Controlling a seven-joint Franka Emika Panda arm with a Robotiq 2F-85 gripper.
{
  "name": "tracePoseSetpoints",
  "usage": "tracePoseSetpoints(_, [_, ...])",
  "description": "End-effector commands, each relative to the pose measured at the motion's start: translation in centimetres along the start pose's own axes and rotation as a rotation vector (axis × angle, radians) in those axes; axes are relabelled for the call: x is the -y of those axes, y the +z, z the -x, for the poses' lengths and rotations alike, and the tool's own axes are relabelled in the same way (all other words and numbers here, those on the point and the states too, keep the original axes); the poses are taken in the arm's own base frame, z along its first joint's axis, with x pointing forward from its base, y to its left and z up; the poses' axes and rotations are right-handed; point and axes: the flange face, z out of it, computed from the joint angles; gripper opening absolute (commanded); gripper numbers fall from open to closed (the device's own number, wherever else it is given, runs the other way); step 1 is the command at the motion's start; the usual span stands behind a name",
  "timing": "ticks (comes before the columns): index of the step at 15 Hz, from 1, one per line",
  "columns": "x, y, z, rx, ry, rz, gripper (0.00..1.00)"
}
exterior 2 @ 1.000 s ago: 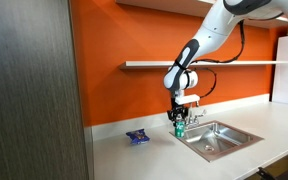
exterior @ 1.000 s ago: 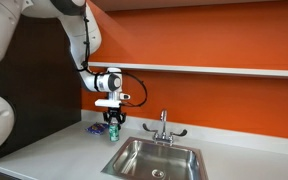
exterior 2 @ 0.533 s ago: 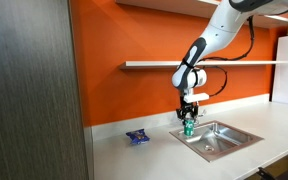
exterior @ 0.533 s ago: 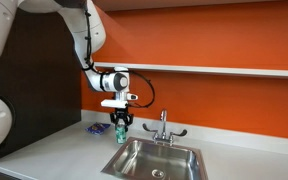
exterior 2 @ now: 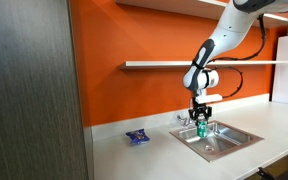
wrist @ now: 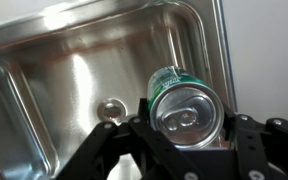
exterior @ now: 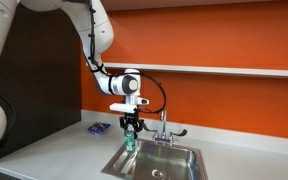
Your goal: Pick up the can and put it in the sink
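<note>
My gripper (exterior: pixel 132 124) is shut on the green can (exterior: pixel 131 138) and holds it upright in the air over the sink (exterior: pixel 179 152). In an exterior view the can (exterior 2: pixel 201 130) hangs above the basin (exterior 2: pixel 224 138), with my gripper (exterior 2: pixel 200 117) just above it. In the wrist view the can (wrist: pixel 186 104) shows its silver top between the black fingers of my gripper (wrist: pixel 184 130), with the steel basin (wrist: pixel 54 70) and its drain (wrist: pixel 108 109) below.
The chrome faucet (exterior: pixel 163 124) with two side handles stands at the back of the sink. A flat blue-purple packet (exterior 2: pixel 137 136) lies on the light grey counter (exterior 2: pixel 134 158). An orange wall with a shelf (exterior: pixel 234 70) runs behind.
My gripper has carried the can sideways from over the counter beside the sink to over the basin. The packet has stayed in place.
</note>
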Motion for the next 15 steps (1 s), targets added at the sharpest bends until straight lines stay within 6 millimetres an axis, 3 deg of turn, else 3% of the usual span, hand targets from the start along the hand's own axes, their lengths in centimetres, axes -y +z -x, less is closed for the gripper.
tracePoseSetpoints(1, [-2.3,0.3,0.7,-0.007,0.073,-0.024,0.38])
tracePoseSetpoints(6, [-4.7,2.6,0.5,0.006,0.135,-0.044,0.38])
tracePoseSetpoints(15, [-5.5,6.4,-1.4,0.008,0.178,-0.060,0.38])
